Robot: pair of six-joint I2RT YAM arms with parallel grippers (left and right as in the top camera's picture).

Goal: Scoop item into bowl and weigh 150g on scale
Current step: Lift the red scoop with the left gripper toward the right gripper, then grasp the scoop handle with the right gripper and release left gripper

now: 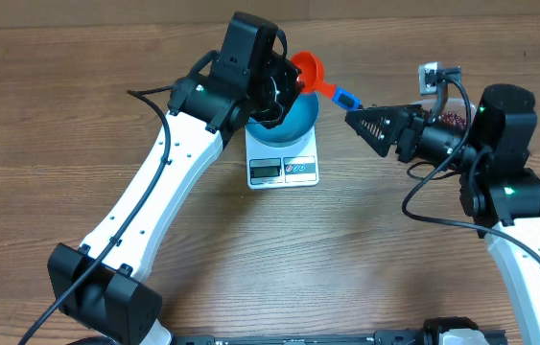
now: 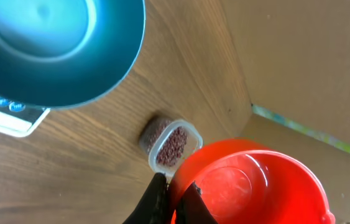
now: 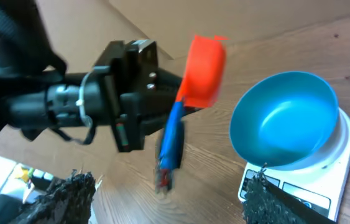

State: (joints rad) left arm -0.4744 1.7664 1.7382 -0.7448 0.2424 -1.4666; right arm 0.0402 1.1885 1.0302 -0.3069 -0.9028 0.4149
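The blue bowl (image 1: 295, 119) stands on the white scale (image 1: 284, 169) and looks empty (image 3: 283, 121). My left gripper (image 1: 284, 84) is shut on the rim of a red scoop (image 1: 309, 69), held above the bowl's far edge; the scoop's cup (image 2: 249, 186) looks empty. Its blue handle (image 1: 343, 96) points right toward my right gripper (image 1: 365, 132). The right gripper (image 3: 168, 205) is open, and the handle (image 3: 173, 140) hangs ahead of the gap, apart from both fingers. The beans (image 2: 173, 145) lie in a clear tub (image 1: 453, 117) at the back right.
A small camera with a cable (image 1: 431, 76) sits on the right gripper. Cardboard walls (image 2: 299, 56) close off the back of the wooden table (image 1: 365, 249). The left arm's white links (image 1: 169, 182) cross the table's left half.
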